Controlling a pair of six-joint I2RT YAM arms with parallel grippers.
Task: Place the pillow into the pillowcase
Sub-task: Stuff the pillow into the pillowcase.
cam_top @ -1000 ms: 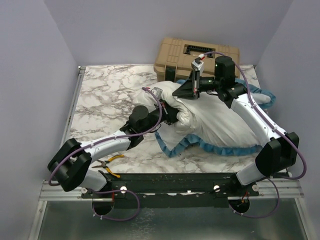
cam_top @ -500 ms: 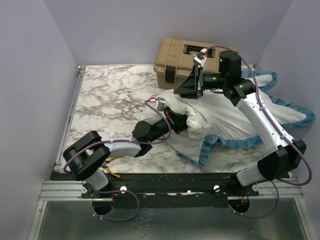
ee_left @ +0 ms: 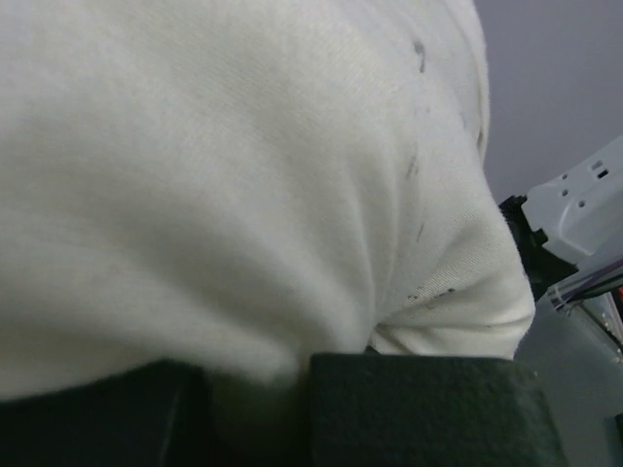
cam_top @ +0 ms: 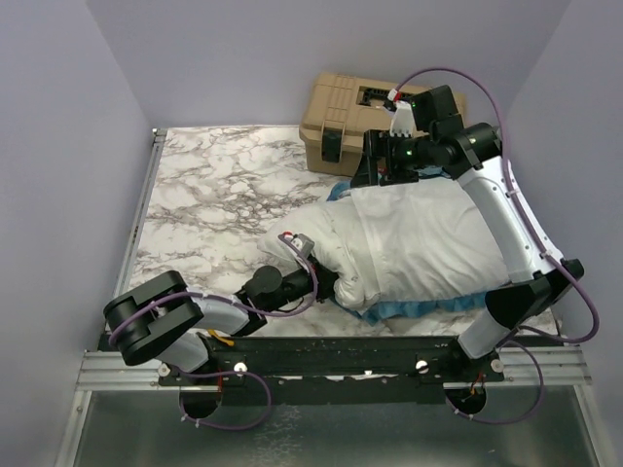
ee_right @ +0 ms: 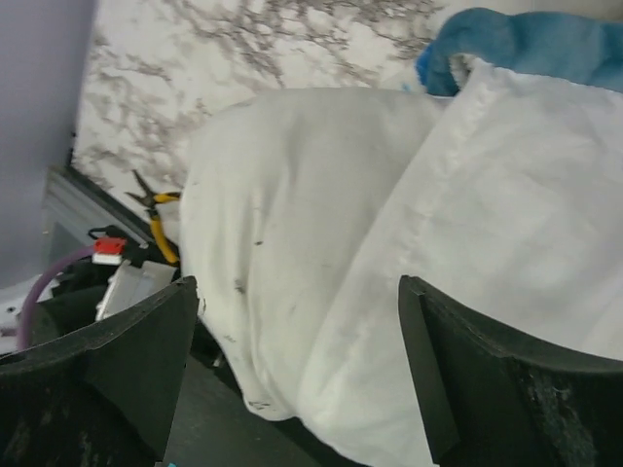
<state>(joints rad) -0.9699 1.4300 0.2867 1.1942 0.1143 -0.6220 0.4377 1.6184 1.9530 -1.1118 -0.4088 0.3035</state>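
Well, from my station I see the pillow (cam_top: 336, 255) lying on the right half of the marble worktop (cam_top: 214, 185). Most of its length is covered by the pillowcase (cam_top: 438, 233), which shows a plain white side and its blue frill (cam_top: 409, 309) along the near edge. Only the near-left end of the pillow comes out of the case mouth. The left jaws are closed tight on this free end: in the left wrist view the speckled white fabric is pinched between the 2 dark pads (ee_left: 419, 413), and nothing else is in them. I judge that this hold anchors the pillow, so it cannot slide while the case is drawn over it. The right jaws hang over the far end of the bundle, just in front of the tan box (cam_top: 360, 107). They stand wide apart with nothing between them, and the right wrist view looks between the 2 fingers (ee_right: 117, 360) onto the case hem. I think the insertion is mostly done but not finished, since 1 end is uncovered. The next move, in my opinion, asks for a new grip on the hem and a pull toward the left jaws. The yellow pliers (ee_right: 156, 222) lie by the left arm, well away from the frill.
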